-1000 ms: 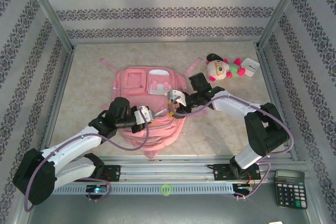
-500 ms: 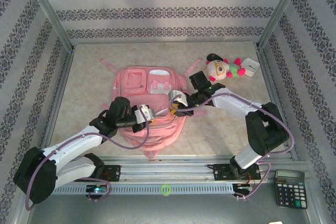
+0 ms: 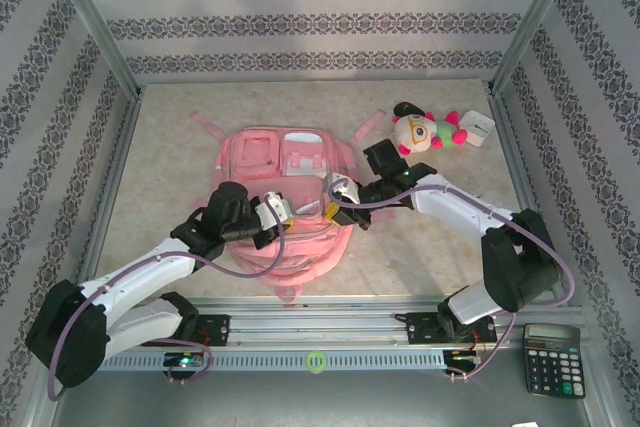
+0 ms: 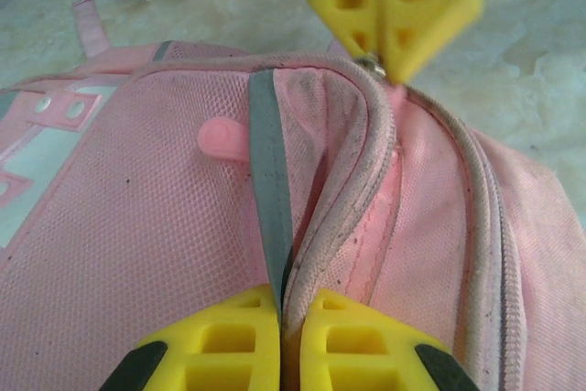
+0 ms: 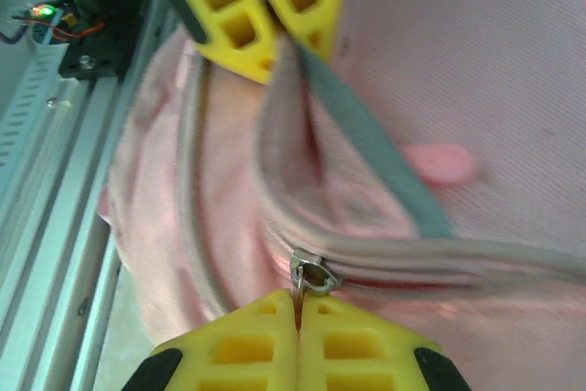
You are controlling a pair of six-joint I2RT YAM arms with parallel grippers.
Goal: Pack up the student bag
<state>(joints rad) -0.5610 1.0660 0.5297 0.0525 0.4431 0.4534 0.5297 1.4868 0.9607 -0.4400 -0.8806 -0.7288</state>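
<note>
The left claw [image 4: 288, 322] is pressed together on a fold of the bag [image 3: 300, 247] at its grey strip [image 4: 268, 180], on the near left side of the pink cloth. The bag lies flat in the middle of the table [image 3: 420, 247]. Just right of that hold, the right claw [image 5: 298, 318] pinches the small metal zipper pull [image 5: 309, 276].

The pull is tiny and gripped only at its tip, so I judge it could slip free under a tug. If the left hold gives, the soft cloth would likely bunch and drag along instead of letting the zip run.

Farther right, the plush toy [image 3: 420, 130] at the far side and the calculator [image 3: 551, 357] at the near right corner both lie outside the bag. The zip looks shut where it shows, so the inside is hidden. What the front pockets [image 3: 300, 159] hold I cannot tell.
</note>
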